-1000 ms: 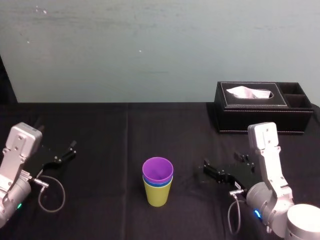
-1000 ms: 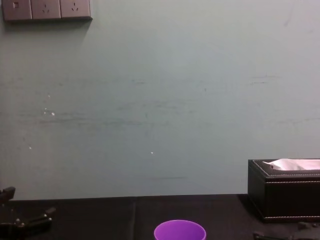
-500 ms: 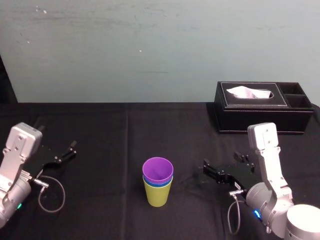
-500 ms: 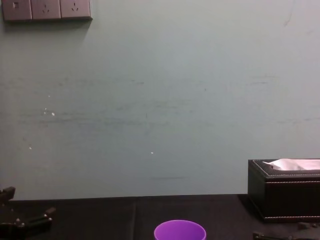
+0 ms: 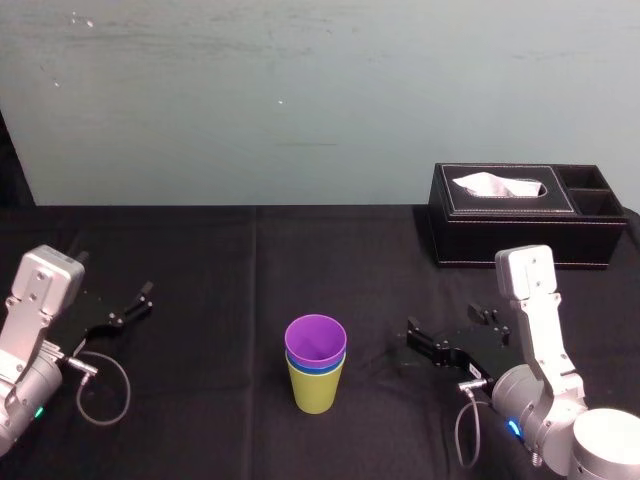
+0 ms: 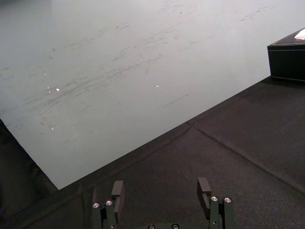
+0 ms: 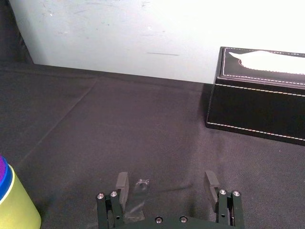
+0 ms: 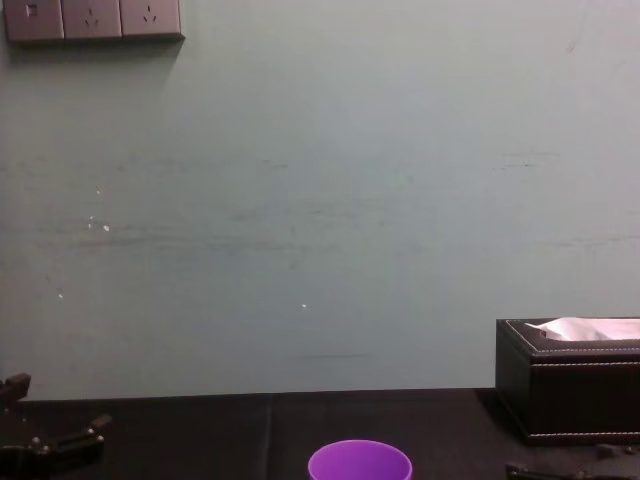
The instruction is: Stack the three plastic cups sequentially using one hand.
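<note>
The wall [image 5: 300,100] at the back is pale blue-green. It has thin scratches and a few small white dots on it. High up on its left side is a row of three grey wall sockets [image 8: 92,18]. A black cloth [image 5: 200,250] covers the table right up to the wall. A straight fold line [image 5: 253,262] runs through the cloth. At the back right stands a black tissue box [image 5: 520,240] with a white tissue [image 5: 497,185] poking out.
</note>
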Controlling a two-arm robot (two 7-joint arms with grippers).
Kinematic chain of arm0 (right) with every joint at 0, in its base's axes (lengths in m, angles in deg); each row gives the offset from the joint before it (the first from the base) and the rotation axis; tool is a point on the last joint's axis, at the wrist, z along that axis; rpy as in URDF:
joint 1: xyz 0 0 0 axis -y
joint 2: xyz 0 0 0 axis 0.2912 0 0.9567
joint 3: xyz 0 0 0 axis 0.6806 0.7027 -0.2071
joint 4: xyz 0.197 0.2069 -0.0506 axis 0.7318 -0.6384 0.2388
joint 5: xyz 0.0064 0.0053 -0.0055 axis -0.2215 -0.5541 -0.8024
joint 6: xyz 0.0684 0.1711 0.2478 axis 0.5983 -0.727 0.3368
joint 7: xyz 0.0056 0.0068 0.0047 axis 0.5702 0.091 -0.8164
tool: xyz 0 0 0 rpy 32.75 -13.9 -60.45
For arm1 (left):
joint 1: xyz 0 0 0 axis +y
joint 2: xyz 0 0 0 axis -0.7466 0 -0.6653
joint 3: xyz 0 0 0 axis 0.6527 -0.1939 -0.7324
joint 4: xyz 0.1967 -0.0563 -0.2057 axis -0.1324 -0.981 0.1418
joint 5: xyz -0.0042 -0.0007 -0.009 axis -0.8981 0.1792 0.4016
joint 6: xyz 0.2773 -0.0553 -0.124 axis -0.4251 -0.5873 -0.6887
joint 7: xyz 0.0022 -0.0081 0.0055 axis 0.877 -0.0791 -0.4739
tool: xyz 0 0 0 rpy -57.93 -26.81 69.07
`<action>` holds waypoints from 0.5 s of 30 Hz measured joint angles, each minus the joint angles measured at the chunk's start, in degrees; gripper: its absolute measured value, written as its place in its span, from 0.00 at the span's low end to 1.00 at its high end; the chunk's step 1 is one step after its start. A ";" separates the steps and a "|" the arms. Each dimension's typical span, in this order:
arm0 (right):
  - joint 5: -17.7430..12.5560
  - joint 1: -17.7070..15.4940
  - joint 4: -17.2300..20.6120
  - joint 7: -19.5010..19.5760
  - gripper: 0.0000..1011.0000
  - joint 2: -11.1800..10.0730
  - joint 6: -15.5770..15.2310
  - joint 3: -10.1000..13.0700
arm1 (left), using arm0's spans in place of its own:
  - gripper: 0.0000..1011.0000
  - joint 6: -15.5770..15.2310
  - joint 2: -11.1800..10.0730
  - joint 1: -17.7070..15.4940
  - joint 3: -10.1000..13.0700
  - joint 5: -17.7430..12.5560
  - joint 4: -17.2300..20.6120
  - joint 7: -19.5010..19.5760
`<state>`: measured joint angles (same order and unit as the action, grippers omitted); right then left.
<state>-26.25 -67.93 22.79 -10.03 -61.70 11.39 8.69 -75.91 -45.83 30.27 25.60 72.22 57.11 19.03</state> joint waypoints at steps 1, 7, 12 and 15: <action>0.00 0.00 0.01 0.00 0.99 0.00 0.00 0.00 | 0.99 0.00 0.00 0.00 0.00 0.00 0.00 0.00; 0.00 0.00 0.01 0.03 0.99 0.00 0.00 0.00 | 0.99 0.00 0.00 0.00 0.00 0.00 0.00 0.00; 0.00 0.00 0.01 0.06 0.99 0.00 -0.01 0.00 | 0.99 0.00 0.00 0.00 0.00 0.00 0.00 0.00; 0.00 0.00 0.01 0.07 0.99 0.00 0.00 0.00 | 0.99 0.00 0.00 0.00 0.00 0.00 0.00 0.00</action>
<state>-26.26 -67.93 22.80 -9.96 -61.70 11.39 8.69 -75.91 -45.83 30.28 25.60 72.22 57.11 19.03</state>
